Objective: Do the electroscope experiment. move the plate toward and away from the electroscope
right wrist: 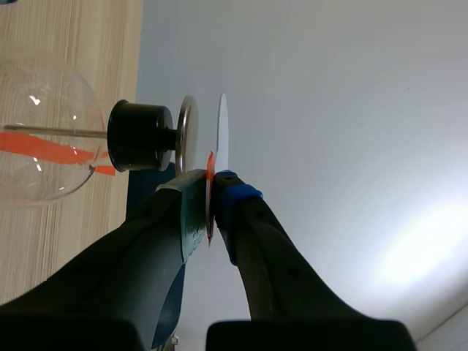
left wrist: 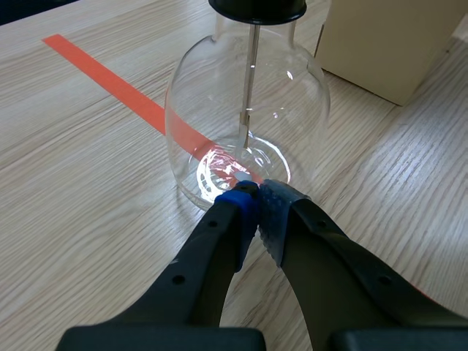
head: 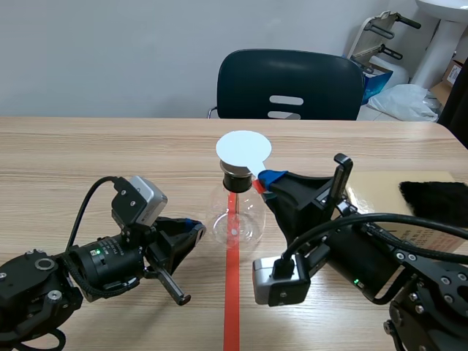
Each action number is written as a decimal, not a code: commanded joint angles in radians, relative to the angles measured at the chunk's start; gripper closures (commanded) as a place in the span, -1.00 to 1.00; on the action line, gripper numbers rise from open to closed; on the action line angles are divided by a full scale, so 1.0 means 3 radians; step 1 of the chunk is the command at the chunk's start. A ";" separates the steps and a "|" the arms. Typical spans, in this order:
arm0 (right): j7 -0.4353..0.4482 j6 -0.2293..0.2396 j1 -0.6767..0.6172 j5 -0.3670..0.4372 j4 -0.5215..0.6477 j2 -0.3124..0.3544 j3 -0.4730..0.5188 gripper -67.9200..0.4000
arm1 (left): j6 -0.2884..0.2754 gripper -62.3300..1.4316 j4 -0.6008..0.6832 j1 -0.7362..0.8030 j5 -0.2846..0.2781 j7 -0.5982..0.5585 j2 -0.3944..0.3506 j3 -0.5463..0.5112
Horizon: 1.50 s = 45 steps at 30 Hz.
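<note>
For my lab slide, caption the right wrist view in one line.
Right tool holds the white plate edge-on, a small gap from the metal disc on the black stopper of the glass flask.

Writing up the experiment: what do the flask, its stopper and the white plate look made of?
Flask: clear glossy glass; tape shows through it. Stopper: matte black, probably rubber or plastic. Plate: thin, flat, matte white, likely plastic; unsure.

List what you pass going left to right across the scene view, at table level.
In order: left claw → glass electroscope flask → right claw, gripping the white plate above the flask → black furry cloth.
</note>
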 commanded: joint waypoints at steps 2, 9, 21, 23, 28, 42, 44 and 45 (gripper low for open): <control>0.0033 -0.0046 0.0056 0.0029 0.0080 0.0006 0.0015 0.97 | -0.0001 0.84 0.0095 -0.0001 -0.0022 -0.0062 0.0017 -0.0004; 0.0047 -0.0045 0.0056 0.0029 0.0080 0.0006 0.0015 0.97 | -0.0001 0.84 0.0095 -0.0001 -0.0022 -0.0062 0.0017 -0.0004; -0.0533 -0.0020 0.0055 0.0043 0.0080 0.0006 0.0017 0.97 | -0.0001 0.84 0.0095 -0.0001 -0.0022 -0.0062 0.0017 -0.0004; -0.0670 -0.0020 0.0055 0.0085 0.0080 0.0006 0.0017 0.97 | -0.0001 0.84 0.0095 -0.0001 -0.0022 -0.0062 0.0017 -0.0004; -0.0970 -0.0020 0.0055 0.0106 0.0080 0.0006 0.0017 0.97 | -0.0001 0.84 0.0095 -0.0001 -0.0022 -0.0062 0.0017 -0.0004; -0.1095 -0.0020 0.0053 0.0102 0.0080 0.0008 0.0017 0.97 | -0.0001 0.84 0.0095 -0.0001 -0.0022 -0.0062 0.0017 -0.0004; -0.0996 -0.0020 0.0053 0.0102 0.0080 0.0008 0.0017 0.97 | -0.0001 0.84 0.0095 -0.0001 -0.0022 -0.0062 0.0017 -0.0004; -0.0927 -0.0020 0.0053 0.0102 0.0080 0.0008 0.0017 0.97 | -0.0001 0.84 0.0095 -0.0001 -0.0022 -0.0062 0.0017 -0.0004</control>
